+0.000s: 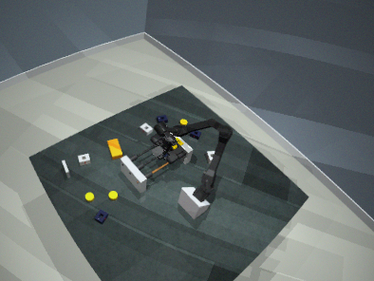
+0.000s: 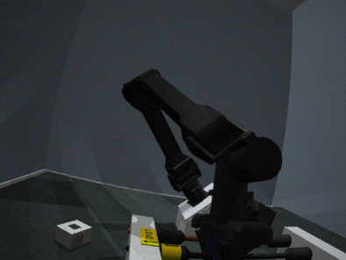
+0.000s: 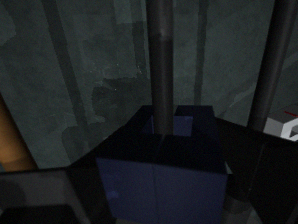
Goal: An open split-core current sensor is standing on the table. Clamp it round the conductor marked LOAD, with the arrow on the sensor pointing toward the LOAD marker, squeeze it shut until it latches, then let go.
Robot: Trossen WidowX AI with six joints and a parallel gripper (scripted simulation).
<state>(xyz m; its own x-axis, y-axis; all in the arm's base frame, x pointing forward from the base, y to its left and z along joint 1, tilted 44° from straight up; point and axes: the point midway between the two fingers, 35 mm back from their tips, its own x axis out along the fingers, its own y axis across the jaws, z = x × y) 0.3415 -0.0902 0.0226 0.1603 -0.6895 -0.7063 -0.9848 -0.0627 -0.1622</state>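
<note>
And there was the black arm, bent high from its white base block (image 1: 194, 205), its gripper (image 1: 167, 151) (image 3: 167, 126) down among the bars between two white end blocks (image 1: 134, 174)! The hand had its fingers closed on the dark blue split-core current sensor (image 3: 162, 187), one finger at either side, and the sensor sat right round a black conductor (image 3: 161, 65), which ran up through its opening. Whether it had latched, I could not tell, nor which way its arrow pointed. Close by, the yellow LOAD marker (image 2: 149, 236) showed its arrow on the near end block (image 2: 141, 246). An orange block (image 1: 115, 148) lay off to one side of the bars, two yellow discs (image 1: 89, 196) near each other beyond the far block, and a dark blue square piece (image 1: 101, 216) rested near them on the dark mat (image 1: 237, 228).
</note>
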